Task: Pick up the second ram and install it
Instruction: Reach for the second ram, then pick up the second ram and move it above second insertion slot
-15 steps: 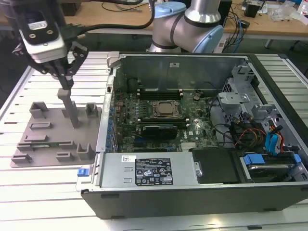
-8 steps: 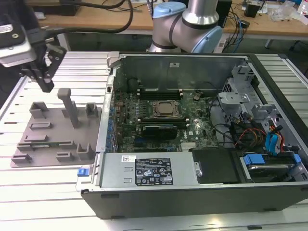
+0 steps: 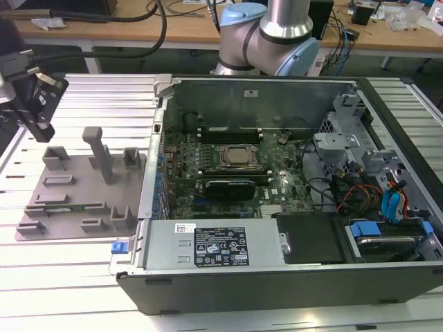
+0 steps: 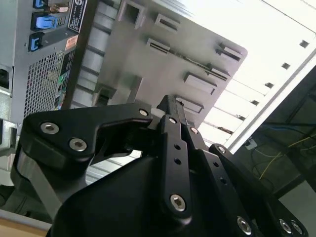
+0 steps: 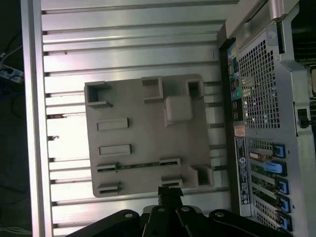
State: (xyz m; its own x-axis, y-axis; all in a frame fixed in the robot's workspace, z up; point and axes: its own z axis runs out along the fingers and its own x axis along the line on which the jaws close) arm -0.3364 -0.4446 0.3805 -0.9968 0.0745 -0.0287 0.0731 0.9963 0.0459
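Observation:
The second ram (image 5: 138,165) is a thin green stick standing on edge in a long slot of the grey tray (image 5: 143,111). In the exterior view the ram (image 3: 69,207) lies near the tray's (image 3: 76,183) front. My gripper (image 3: 41,131) hangs above the tray's back corner at the exterior view's left, well clear of the ram. Its fingertips (image 5: 170,191) are pressed together with nothing between them. In the second wrist view the gripper (image 4: 170,106) points at the tray (image 4: 138,64) from above.
An open computer case (image 3: 291,277) lies at the exterior view's right of the tray, its motherboard (image 3: 228,166) and silver processor (image 3: 239,156) exposed. The tray carries a tall post (image 3: 99,149) and several raised holders. Ribbed aluminium table (image 3: 76,263) surrounds it.

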